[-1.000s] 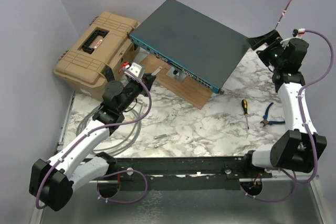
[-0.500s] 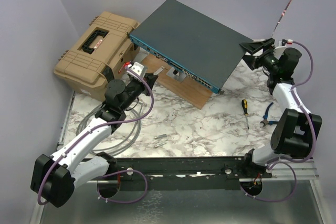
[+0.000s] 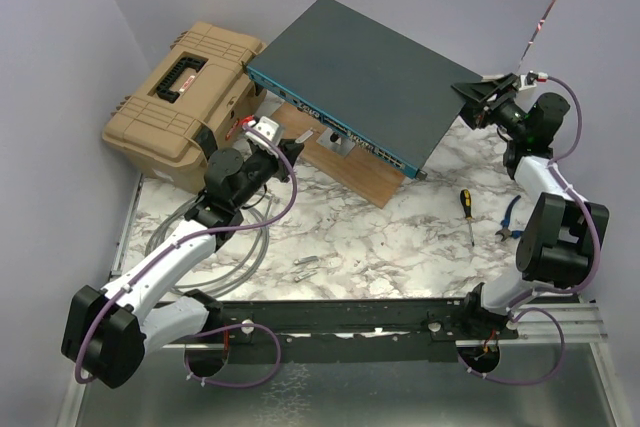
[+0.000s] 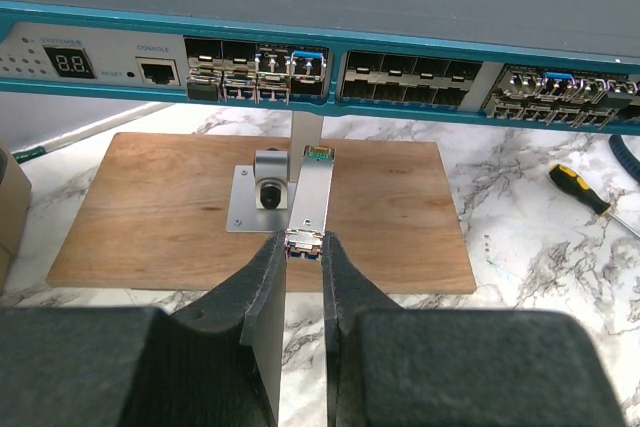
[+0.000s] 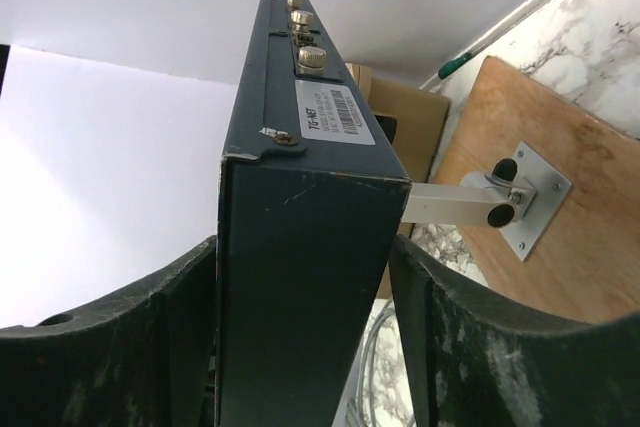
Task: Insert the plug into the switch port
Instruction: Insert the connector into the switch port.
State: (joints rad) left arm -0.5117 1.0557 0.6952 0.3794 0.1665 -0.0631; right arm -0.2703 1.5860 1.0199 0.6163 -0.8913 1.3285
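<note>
**Plug held at the port face, right claw astride the switch's corner**

Top view: the switch (image 3: 360, 72), a large flat dark grey-teal metal box, sits at the far middle of the white marble surface (image 3: 380, 247). It is raised over a light wooden board (image 3: 350, 172), with its narrow blue socket face turned near-left. A tan plastic toolbox (image 3: 180, 97) stands to its left. The left claw (image 3: 285, 147) is just in front of the blue face. The right claw (image 3: 478, 97) is at the switch's right corner. A yellow-and-black screwdriver (image 3: 466, 209) and blue-handled pliers (image 3: 512, 219) lie on the right. A coil of grey cable (image 3: 200, 237) lies near left.

Left wrist view: the left claw (image 4: 303, 245) is closed tight on the near end of the plug (image 4: 312, 197), a slim silvery metal module. The plug points away at the blue face (image 4: 400, 47). Its far tip is just below the row of dark sockets and is in none of them. Under it lie the board (image 4: 160, 207) and a small grey metal bracket (image 4: 260, 202).

Right wrist view: the right claw (image 5: 303, 247) stands wide, with one finger on each side of the switch's (image 5: 300, 327) narrow end. Both fingers are close against the metal, but I cannot tell whether they press on it.
</note>
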